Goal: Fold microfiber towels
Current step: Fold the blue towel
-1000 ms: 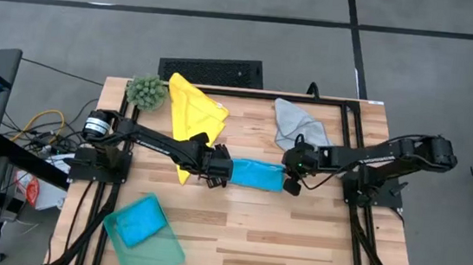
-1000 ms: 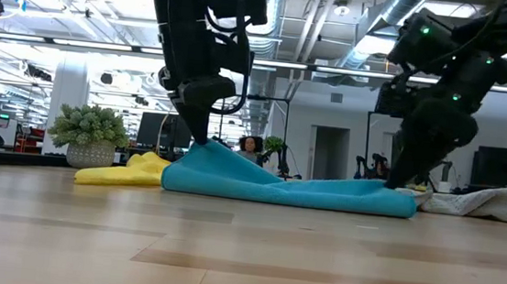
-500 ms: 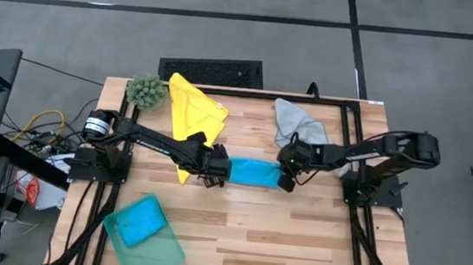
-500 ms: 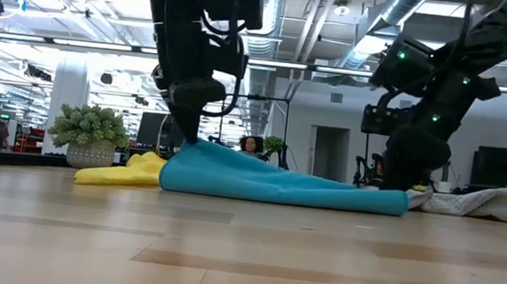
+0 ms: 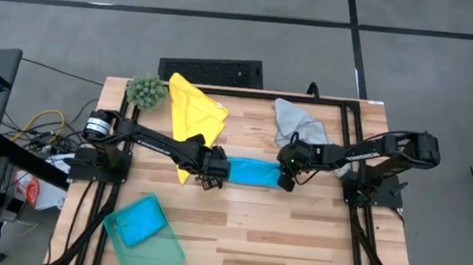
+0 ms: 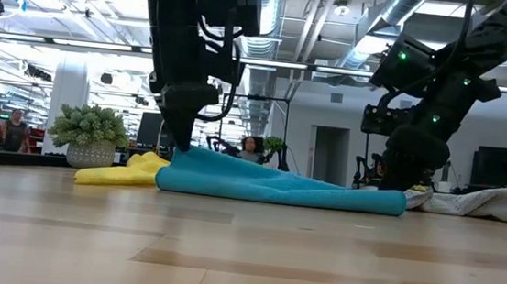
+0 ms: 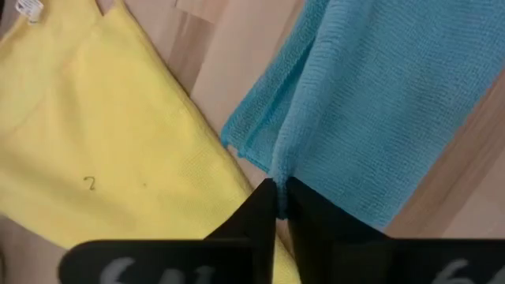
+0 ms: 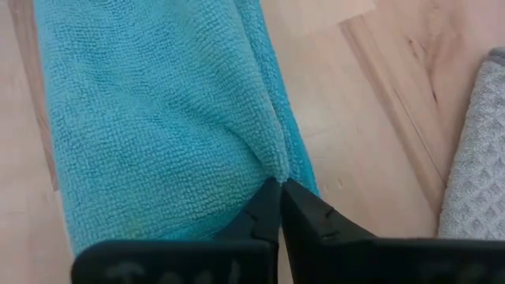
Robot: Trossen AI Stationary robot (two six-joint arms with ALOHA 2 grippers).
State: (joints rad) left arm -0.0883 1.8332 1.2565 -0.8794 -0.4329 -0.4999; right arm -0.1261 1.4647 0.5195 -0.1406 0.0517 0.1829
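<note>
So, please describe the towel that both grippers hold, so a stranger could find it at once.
On the wooden table, look at the middle, between the two dark arms. The blue towel lies there as a long strip, pinched by the left gripper and right gripper. Its neighbours, the yellow towel and grey towel, lie untouched.

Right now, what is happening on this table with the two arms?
The two arms are working on a blue towel in the middle of the wooden table. The left gripper pinches one end of it with its fingers shut, and the right gripper pinches the other end the same way. The towel lies low and stretched between them. A yellow towel and a grey towel lie unfolded at the back, and another blue towel sits in a bin at the front.
</note>
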